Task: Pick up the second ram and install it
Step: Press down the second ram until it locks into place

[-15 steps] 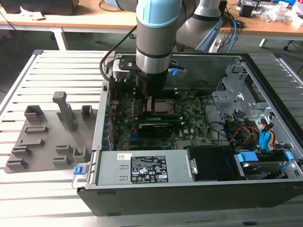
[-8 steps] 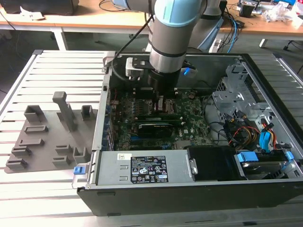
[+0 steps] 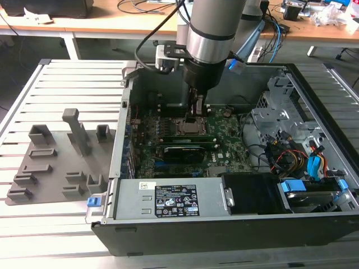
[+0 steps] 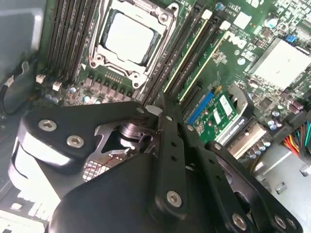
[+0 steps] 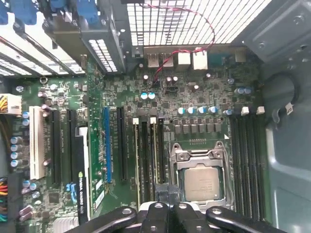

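Two long green sticks stand seated in the memory slots beside the processor socket [image 5: 200, 180]. The one nearer the socket I take as the second ram [image 5: 155, 155], also seen in the second wrist view [image 4: 187, 53] and in the exterior view [image 3: 185, 136]. My gripper [image 4: 163, 101] is shut with nothing held, and its joined fingertips sit right over that stick's middle next to the socket. In the exterior view the gripper [image 3: 197, 111] hangs inside the open computer case over the socket area. Whether the fingertips touch the stick I cannot tell.
A black graphics card [image 3: 180, 152] lies in front of the memory slots. The case wall [image 3: 120, 140] separates the board from a grey holder plate [image 3: 56, 162] with upright blocks. A power supply [image 3: 171, 199], drive cage [image 3: 280, 112] and cables [image 3: 291, 157] crowd the case's front and the exterior view's right.
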`<act>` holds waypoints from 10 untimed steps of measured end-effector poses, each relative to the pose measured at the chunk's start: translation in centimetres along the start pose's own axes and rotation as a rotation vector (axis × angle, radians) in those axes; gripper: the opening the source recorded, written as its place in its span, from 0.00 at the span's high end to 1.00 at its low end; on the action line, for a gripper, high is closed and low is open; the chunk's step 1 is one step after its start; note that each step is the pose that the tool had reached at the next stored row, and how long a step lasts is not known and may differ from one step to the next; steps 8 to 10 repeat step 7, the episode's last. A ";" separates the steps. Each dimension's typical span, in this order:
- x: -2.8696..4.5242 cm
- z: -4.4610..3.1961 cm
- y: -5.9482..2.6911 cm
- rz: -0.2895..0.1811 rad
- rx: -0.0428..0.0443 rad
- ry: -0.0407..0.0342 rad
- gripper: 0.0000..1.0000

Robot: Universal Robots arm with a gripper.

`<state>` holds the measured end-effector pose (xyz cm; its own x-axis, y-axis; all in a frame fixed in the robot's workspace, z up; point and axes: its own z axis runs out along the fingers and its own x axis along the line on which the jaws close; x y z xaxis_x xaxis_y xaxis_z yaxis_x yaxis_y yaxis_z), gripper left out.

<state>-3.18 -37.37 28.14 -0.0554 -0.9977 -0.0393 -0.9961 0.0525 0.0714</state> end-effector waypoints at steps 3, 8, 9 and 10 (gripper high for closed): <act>0.00 -0.02 0.00 0.000 0.0000 0.0001 0.89; 0.00 -0.03 0.00 0.000 0.0000 0.0001 0.89; 0.00 -0.03 0.00 0.000 0.0000 0.0001 0.89; 0.00 -0.03 0.00 0.000 0.0000 0.0001 0.89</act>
